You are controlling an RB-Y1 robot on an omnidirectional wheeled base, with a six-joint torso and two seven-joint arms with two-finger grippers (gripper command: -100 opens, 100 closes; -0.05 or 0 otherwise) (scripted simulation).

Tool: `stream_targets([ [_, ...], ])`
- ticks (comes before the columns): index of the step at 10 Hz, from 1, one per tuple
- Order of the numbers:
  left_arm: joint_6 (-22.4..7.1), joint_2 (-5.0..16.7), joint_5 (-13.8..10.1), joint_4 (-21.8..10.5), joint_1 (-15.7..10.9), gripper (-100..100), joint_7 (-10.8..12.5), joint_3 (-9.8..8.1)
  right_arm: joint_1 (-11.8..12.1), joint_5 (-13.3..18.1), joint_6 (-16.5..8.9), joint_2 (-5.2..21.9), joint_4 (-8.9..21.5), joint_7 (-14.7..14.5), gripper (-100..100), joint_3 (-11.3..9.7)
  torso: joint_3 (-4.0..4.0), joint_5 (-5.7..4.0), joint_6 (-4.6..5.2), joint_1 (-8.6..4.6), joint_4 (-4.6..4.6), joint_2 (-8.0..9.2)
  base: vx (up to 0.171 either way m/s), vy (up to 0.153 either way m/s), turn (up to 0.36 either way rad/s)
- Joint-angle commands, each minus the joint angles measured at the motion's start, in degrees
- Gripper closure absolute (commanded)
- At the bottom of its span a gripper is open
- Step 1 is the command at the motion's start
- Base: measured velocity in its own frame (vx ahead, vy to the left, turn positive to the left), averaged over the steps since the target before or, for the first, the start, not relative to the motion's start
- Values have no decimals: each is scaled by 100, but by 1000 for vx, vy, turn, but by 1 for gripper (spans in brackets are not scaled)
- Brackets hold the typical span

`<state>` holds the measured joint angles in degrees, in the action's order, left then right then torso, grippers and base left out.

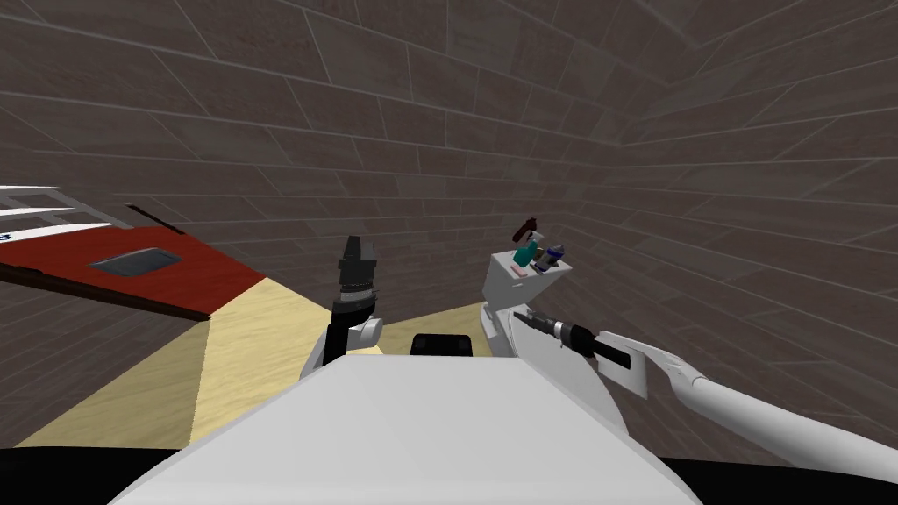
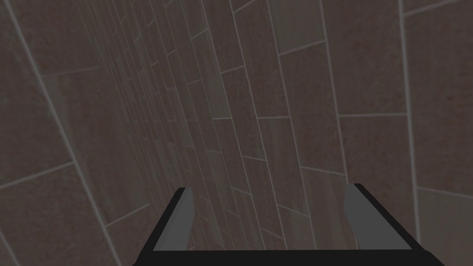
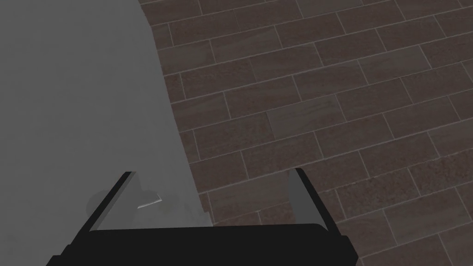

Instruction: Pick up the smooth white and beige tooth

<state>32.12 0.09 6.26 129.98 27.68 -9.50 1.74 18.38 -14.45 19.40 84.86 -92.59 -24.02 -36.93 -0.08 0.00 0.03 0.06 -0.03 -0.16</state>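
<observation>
A narrow white stand [image 1: 513, 285] stands against the dark tiled wall, ahead and to my right. Several small things crowd its top [image 1: 537, 252]: a teal one, a dark brown one, a blue and white one and a flat pinkish one. Which of them is the tooth I cannot tell. My right gripper [image 1: 523, 318] reaches in low beside the stand's front, below its top, fingers open and empty [image 3: 212, 194]. In the right wrist view a flat grey surface [image 3: 78, 101], the stand's side, lies by one finger. My left gripper [image 1: 358, 254] is raised ahead of my chest, open [image 2: 270, 217], facing the wall.
A red-brown surface [image 1: 188, 276] with a dark grey rectangular recess [image 1: 134, 261] lies to the left, with white slats [image 1: 35, 210] beyond it. Pale beige floor [image 1: 254, 337] runs between it and the stand. Tiled walls [image 1: 526, 114] close in ahead and on the right.
</observation>
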Motion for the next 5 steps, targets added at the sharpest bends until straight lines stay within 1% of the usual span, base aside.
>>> stream_targets([
  [1,0,0,0,0,0,0,0,0,71,-52,-48,244,7,-23,-100,-10,0,0,0,0,0,0,38,19,82],
  [2,0,0,0,0,0,0,0,0,102,-83,-99,433,161,-37,-100,-134,1,1,3,0,1,2,44,16,158],
  [3,0,0,0,0,0,0,0,0,136,-113,-148,669,307,-47,-100,-252,0,1,0,-2,0,0,64,23,248],
  [4,0,0,0,0,0,0,0,0,136,-113,-148,770,307,-47,-100,-252,-5,0,-2,0,-2,-8,60,11,78],
  [5,0,0,0,0,1,0,0,-1,173,-143,-196,938,448,-53,-100,-364,-4,1,4,-3,-1,-7,66,21,141],
])
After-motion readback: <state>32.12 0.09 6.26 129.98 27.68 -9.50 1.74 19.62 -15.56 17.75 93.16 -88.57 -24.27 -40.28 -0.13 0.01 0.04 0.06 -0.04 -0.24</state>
